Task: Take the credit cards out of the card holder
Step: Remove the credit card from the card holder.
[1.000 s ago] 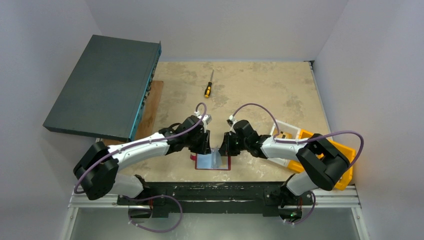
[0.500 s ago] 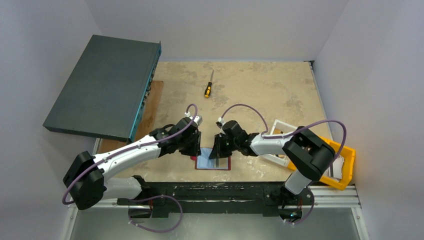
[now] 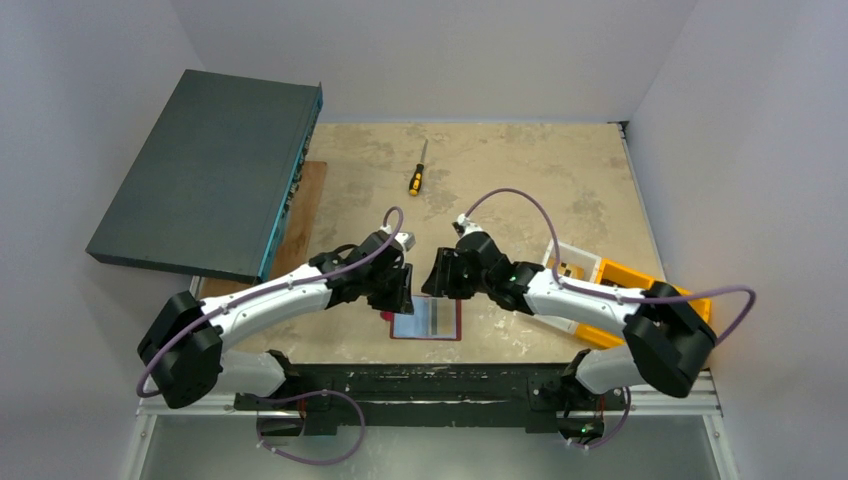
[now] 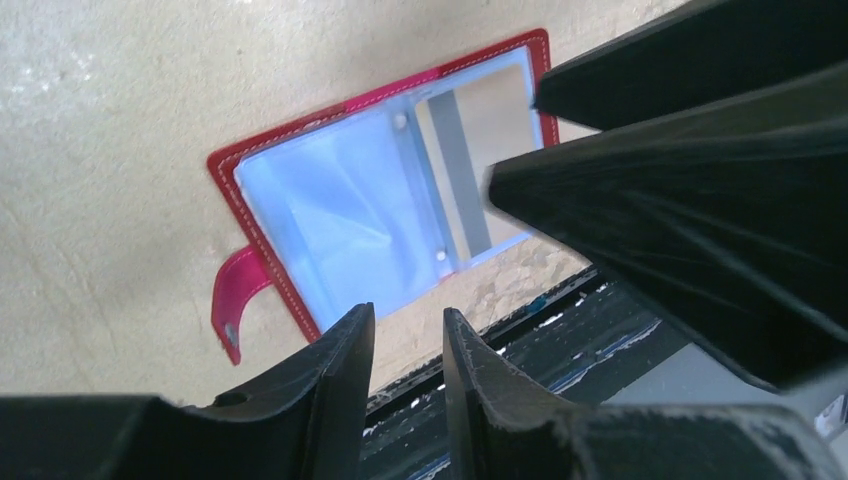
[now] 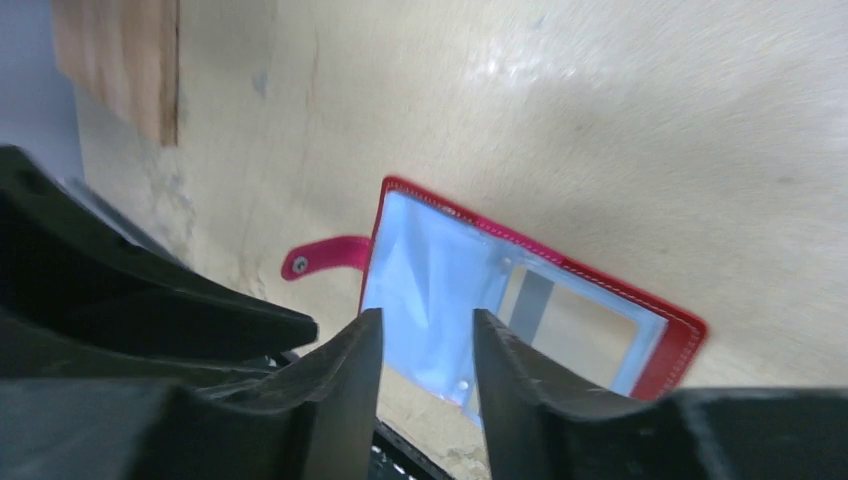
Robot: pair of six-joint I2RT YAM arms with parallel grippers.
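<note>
The card holder (image 3: 425,321) lies open and flat near the table's front edge, red with clear plastic sleeves. Its side tab (image 4: 232,300) points left. A tan credit card (image 4: 497,122) with a grey stripe sits inside the right-hand sleeve, also visible in the right wrist view as the tan credit card (image 5: 585,330). The left sleeve looks empty. My left gripper (image 4: 408,312) hovers over the holder's left far corner, jaws slightly apart with nothing between them. My right gripper (image 5: 428,322) hangs above the holder's middle, open and empty.
A yellow-handled screwdriver (image 3: 416,177) lies farther back. At the far left are a large dark box (image 3: 210,170) and a wooden board (image 3: 302,212). An orange bin (image 3: 655,300) and a white bin (image 3: 572,262) stand at the right. The black rail (image 3: 430,380) runs just below the holder.
My right gripper held a plastic sleeve upright, then opened and rose away. The sleeve now lies flat, showing the tan card. The left gripper shifted slightly.
</note>
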